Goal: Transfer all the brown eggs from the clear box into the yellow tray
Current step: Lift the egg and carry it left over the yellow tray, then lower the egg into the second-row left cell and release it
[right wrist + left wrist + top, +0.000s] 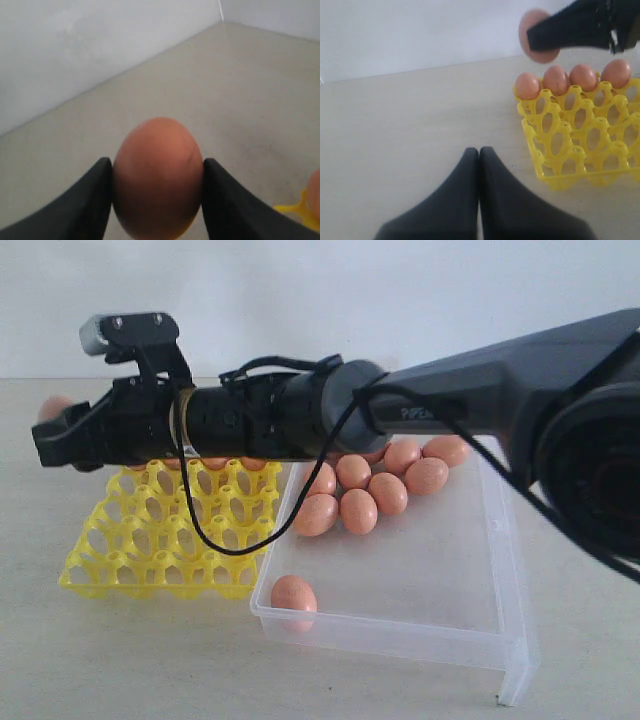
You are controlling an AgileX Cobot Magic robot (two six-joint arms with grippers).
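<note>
My right gripper reaches across to the far left, above the far left corner of the yellow tray, and is shut on a brown egg that fills the gap between its black fingers. The left wrist view shows that egg hanging above the tray, whose far row holds several eggs. The clear box holds a cluster of eggs at its back and a single one in its near left corner. My left gripper is shut and empty over bare table beside the tray.
The right arm stretches high across the box and the tray, hiding the tray's far row in the exterior view. A black cable loops down from it in front of the tray. A white wall stands behind the table.
</note>
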